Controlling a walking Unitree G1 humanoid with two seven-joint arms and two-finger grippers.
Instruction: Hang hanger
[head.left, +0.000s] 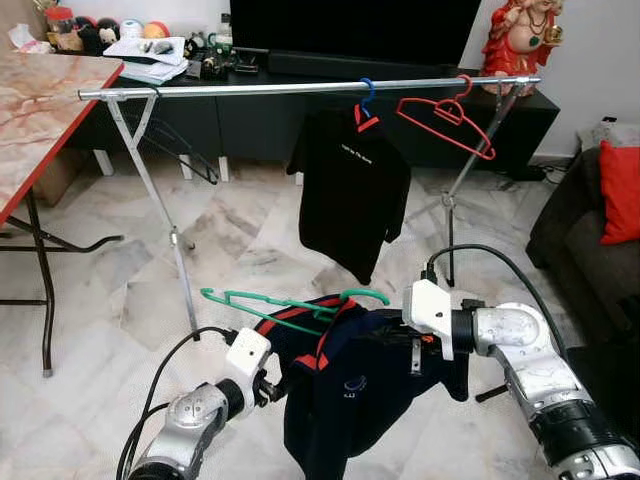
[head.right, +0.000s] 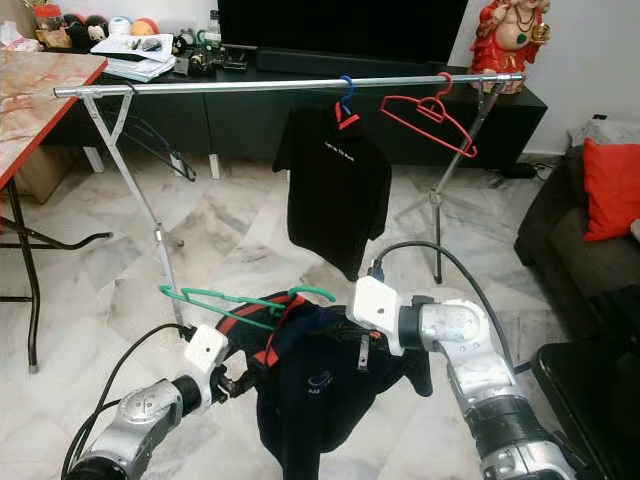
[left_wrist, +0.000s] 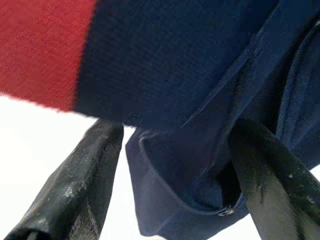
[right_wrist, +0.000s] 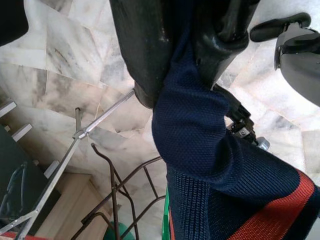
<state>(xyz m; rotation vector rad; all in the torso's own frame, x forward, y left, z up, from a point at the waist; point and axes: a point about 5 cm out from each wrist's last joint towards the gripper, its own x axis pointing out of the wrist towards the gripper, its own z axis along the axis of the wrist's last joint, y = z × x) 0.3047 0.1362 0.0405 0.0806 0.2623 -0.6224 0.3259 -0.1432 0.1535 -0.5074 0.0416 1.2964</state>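
rail: long silver metal clothes rail (head.left: 300, 87) spans left to right, ahead of robot, in front of low black TV cabinet (head.left: 250, 110)
rail, right half: black T-shirt on blue hanger (head.left: 352, 185); empty red plastic hanger (head.left: 447, 122) just right of it
rail, left end: dark wire hanger (head.left: 180, 150)
left of rail: red-edged marble table (head.left: 40, 110)
right edge: dark sofa with red cushion (head.left: 622, 192)
foreground: navy jacket with red stripes on green plastic hanger (head.left: 330, 380), below rail, between left gripper (head.left: 268, 385) and right gripper (right_wrist: 185, 45)

right tool (right_wrist: 186, 65) pinching navy shirt (right_wrist: 220, 170) — marble floor (right_wrist: 65, 65)
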